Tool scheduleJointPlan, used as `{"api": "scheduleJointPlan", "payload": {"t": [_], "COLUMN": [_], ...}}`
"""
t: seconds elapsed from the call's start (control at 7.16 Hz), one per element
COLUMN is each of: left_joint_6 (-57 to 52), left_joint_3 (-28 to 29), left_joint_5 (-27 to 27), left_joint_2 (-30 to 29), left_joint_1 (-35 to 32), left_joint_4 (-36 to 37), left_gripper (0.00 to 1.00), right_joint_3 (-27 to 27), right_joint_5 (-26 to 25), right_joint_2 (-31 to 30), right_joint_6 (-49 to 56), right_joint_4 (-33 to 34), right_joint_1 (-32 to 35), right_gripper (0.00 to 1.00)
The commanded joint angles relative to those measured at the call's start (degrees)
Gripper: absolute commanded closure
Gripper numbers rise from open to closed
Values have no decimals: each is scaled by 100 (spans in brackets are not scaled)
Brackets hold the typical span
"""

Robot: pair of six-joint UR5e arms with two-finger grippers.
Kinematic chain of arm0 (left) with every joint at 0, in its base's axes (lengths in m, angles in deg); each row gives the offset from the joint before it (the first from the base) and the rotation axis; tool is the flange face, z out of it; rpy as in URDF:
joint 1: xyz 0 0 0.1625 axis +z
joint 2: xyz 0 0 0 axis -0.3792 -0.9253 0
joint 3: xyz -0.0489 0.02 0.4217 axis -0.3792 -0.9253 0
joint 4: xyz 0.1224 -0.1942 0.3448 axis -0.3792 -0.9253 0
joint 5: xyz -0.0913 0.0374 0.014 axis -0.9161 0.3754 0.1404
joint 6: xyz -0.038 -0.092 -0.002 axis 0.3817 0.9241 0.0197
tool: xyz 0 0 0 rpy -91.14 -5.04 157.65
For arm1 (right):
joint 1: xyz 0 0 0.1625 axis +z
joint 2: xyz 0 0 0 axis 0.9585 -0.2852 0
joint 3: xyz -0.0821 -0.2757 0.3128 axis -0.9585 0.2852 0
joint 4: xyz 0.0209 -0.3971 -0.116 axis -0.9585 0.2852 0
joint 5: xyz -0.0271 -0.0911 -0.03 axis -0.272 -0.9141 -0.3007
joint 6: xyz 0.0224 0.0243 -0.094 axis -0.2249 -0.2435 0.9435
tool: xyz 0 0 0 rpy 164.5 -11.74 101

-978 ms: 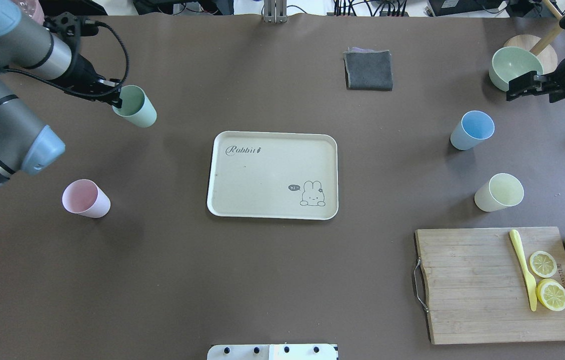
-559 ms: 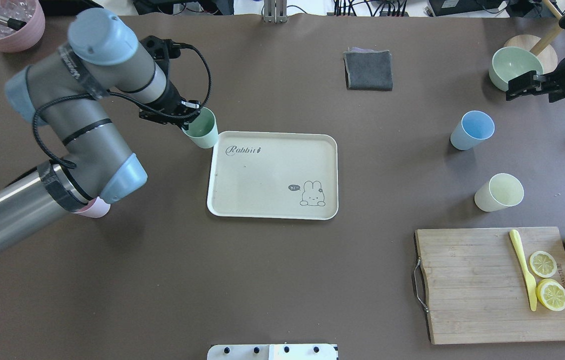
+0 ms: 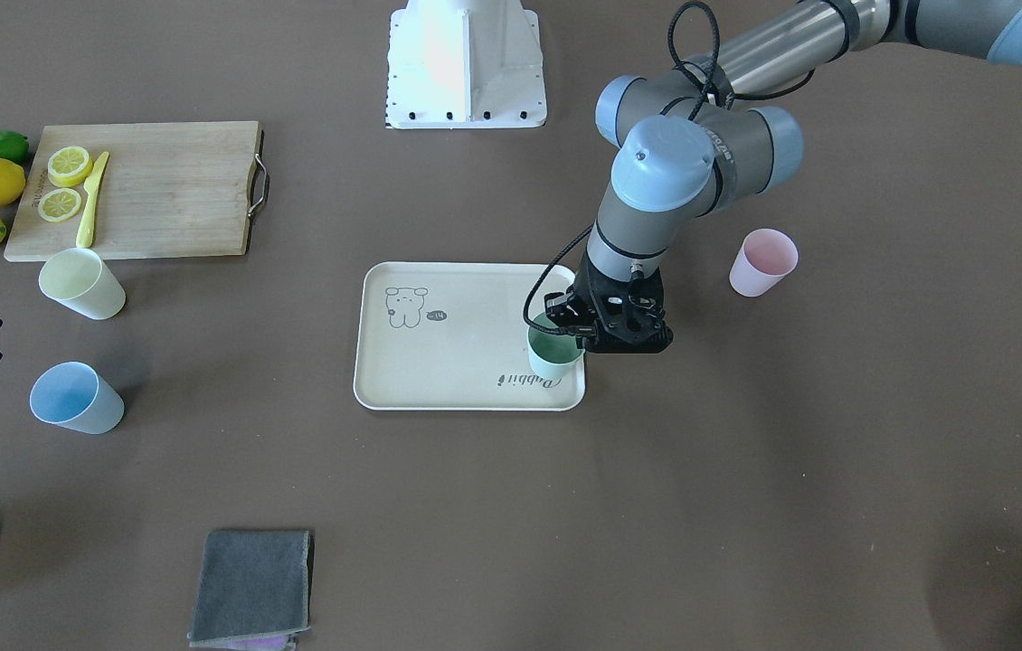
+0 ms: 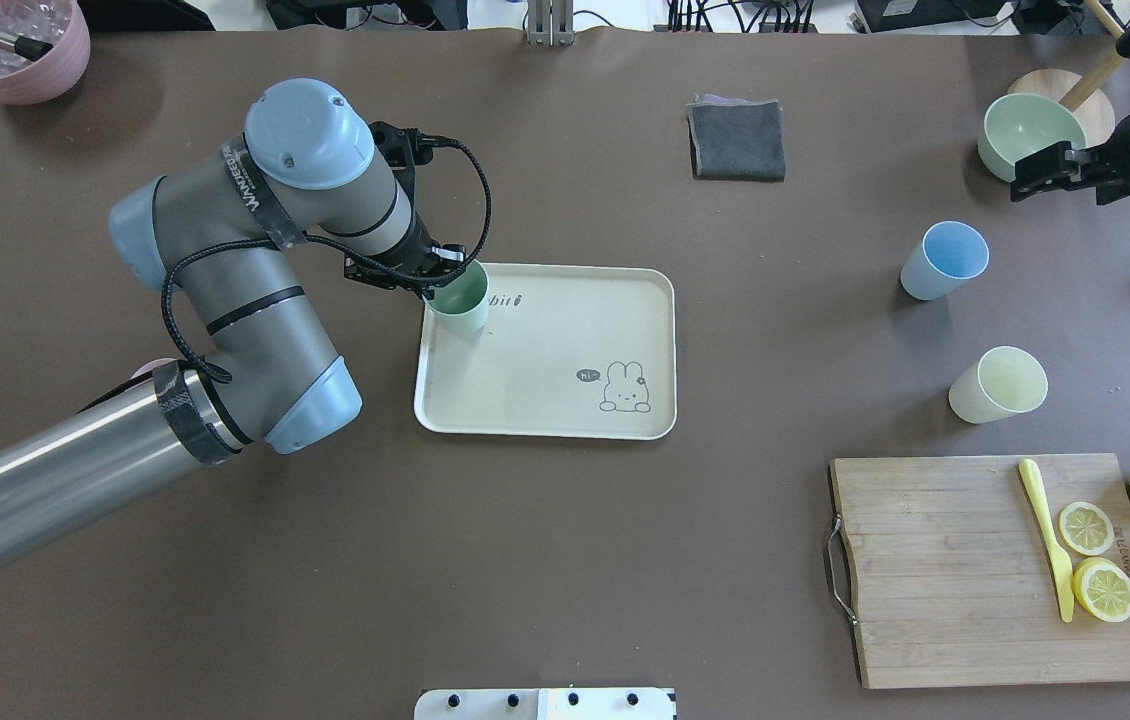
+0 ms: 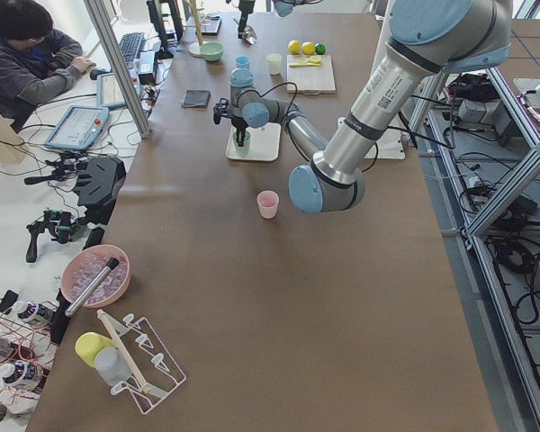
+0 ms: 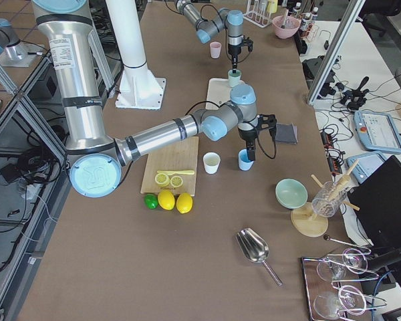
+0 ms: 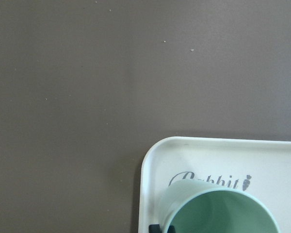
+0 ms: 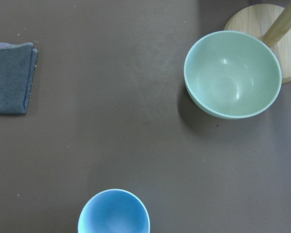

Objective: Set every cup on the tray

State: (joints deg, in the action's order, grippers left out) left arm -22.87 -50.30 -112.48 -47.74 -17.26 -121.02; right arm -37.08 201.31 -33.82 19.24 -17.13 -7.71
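My left gripper (image 4: 437, 284) is shut on the rim of the mint green cup (image 4: 460, 300) and holds it upright over the far left corner of the cream tray (image 4: 545, 432). The left wrist view shows the cup (image 7: 218, 211) over the "Rabbit" script. The pink cup (image 3: 762, 262) stands on the table left of the tray, mostly hidden by my left arm in the overhead view. The blue cup (image 4: 945, 260) and the yellow cup (image 4: 998, 385) stand on the table to the right. My right gripper (image 4: 1025, 178) is open and empty, beyond the blue cup (image 8: 114, 213).
A wooden cutting board (image 4: 935, 570) with lemon slices and a yellow knife lies at the near right, with whole lemons beside it. A mint bowl (image 4: 1030, 135) is at the far right, a grey cloth (image 4: 737, 140) at the far middle, and a pink bowl (image 4: 5, 50) at the far left.
My left arm has carried the mint green cup to the right, from the far left of the table to over the tray's corner. The right arm has not moved.
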Motion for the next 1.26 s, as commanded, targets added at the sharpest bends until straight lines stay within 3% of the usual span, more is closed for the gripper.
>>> {"api": "scheduleJointPlan", "payload": {"t": [0.0, 0.14, 0.28, 0.42, 0.56, 0.7, 0.84, 0.98, 1.12], "left_joint_6": [-37, -107, -717, -1515, -2071, -2346, -2819, -2954, -2903], "left_joint_3": [-92, -389, -940, -1816, -2416, -2657, -2764, -2652, -2320], "left_joint_5": [6, -72, -464, -642, -644, -653, -644, -609, -600], "left_joint_2": [0, 43, 305, 916, 1610, 2130, 2675, 3289, 3548], "left_joint_1": [-18, -236, -604, -929, -1107, -1152, -1152, -1144, -1144], "left_joint_4": [-27, 68, 609, 1267, 1447, 1432, 1223, 464, -240], "left_gripper": [2, 1, 1, 1, 1, 1, 1, 1, 1], "right_joint_3": [8, 8, -1, -1, -1, 8, -1, 8, -1], "right_joint_5": [0, 0, -9, -26, -26, -26, -26, -26, -26], "right_joint_2": [0, 0, 9, 9, 9, 0, -26, -35, -35], "right_joint_6": [0, 0, 9, 44, 26, 26, 18, 17, 9], "right_joint_4": [3, -6, -6, -6, -6, -6, -6, -6, -6], "right_joint_1": [-15, -24, -32, -41, -59, -76, -85, -85, -85], "right_gripper": [0, 0, 0, 0, 0, 0, 0, 0, 0]}}
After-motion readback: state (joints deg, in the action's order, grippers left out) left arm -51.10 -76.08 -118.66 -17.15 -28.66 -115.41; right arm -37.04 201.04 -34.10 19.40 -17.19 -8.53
